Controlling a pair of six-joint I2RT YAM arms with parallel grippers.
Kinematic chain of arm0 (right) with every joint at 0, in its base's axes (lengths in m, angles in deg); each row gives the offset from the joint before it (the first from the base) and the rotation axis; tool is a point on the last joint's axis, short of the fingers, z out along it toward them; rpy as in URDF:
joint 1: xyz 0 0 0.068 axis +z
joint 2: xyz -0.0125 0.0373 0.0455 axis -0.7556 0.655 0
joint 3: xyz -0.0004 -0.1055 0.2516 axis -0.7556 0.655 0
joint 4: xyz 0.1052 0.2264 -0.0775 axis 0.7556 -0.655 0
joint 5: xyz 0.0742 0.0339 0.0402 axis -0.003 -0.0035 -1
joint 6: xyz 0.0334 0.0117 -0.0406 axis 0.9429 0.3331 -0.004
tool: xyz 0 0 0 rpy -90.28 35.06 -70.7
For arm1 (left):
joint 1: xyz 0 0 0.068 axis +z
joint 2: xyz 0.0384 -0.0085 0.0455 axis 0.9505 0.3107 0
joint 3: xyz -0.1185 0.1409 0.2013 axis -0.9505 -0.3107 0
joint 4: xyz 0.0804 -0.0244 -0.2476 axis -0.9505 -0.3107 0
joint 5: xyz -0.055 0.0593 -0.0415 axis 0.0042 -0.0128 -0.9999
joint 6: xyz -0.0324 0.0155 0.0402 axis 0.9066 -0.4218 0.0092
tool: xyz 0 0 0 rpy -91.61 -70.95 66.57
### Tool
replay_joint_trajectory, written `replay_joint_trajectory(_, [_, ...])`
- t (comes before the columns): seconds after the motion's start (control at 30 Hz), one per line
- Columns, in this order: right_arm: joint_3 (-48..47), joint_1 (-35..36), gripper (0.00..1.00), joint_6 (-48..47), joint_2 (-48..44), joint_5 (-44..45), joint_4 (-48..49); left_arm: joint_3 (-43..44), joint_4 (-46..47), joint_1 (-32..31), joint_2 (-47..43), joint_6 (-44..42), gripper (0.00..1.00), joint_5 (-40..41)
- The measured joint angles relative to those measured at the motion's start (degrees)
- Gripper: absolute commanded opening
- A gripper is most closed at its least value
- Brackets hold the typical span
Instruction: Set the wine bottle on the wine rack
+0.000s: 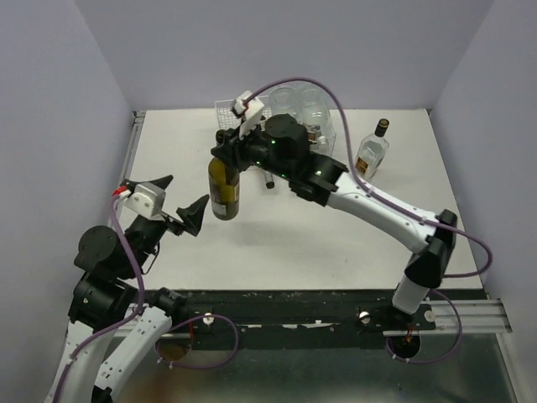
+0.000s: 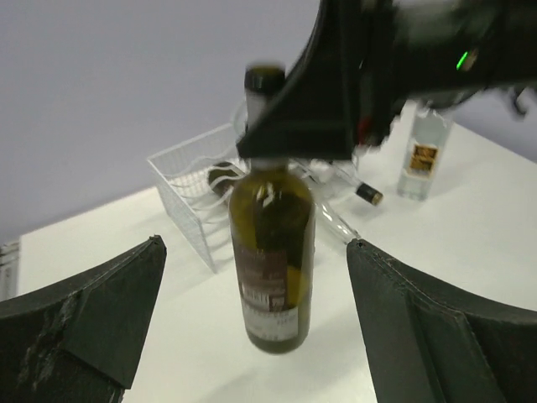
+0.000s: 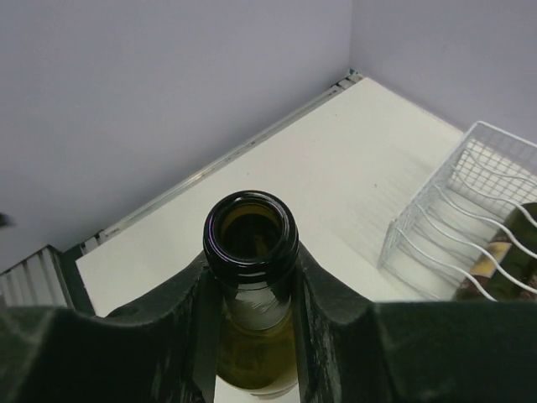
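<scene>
Top external view showed the right gripper (image 1: 226, 158) with jaws clamped on the neck of the dark olive-green glass wine bottle (image 1: 224, 195), which was upright over the white table (image 1: 336, 239), just in front of the white wire-mesh wine rack (image 1: 226, 112) at the far edge. Nearby, the left gripper (image 1: 180, 198) hovered facing the bottle, jaws wide apart and empty. A second dark bottle (image 3: 508, 252) lay inside the rack. A clear glass spirit bottle with a black cap (image 1: 372, 153) stood well apart on the right.
</scene>
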State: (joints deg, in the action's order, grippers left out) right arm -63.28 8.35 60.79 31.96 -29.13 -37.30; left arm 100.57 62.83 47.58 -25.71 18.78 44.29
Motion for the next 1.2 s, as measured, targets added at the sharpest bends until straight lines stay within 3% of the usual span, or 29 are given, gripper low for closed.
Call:
replay_joint_trajectory(0.3, [10.49,0.0,0.01,2.84,-22.51,1.31,-7.85,-11.74,2.8,-0.02,1.79,2.99,0.99,-17.03])
replay_joint_trajectory(0.6, [16.35,0.0,0.01,7.1,-28.57,-1.92,-12.9,-11.54,9.14,-0.02,12.68,6.86,0.99,-40.22])
replay_joint_trajectory(0.87, [19.37,0.0,0.01,9.7,-30.95,-5.27,-11.5,-13.05,11.8,-0.02,16.63,8.52,0.99,-48.96])
replay_joint_trajectory(1.2, [20.26,0.0,0.01,10.62,-33.59,-8.35,-4.87,-17.92,16.85,-0.02,18.18,11.78,0.96,-52.59])
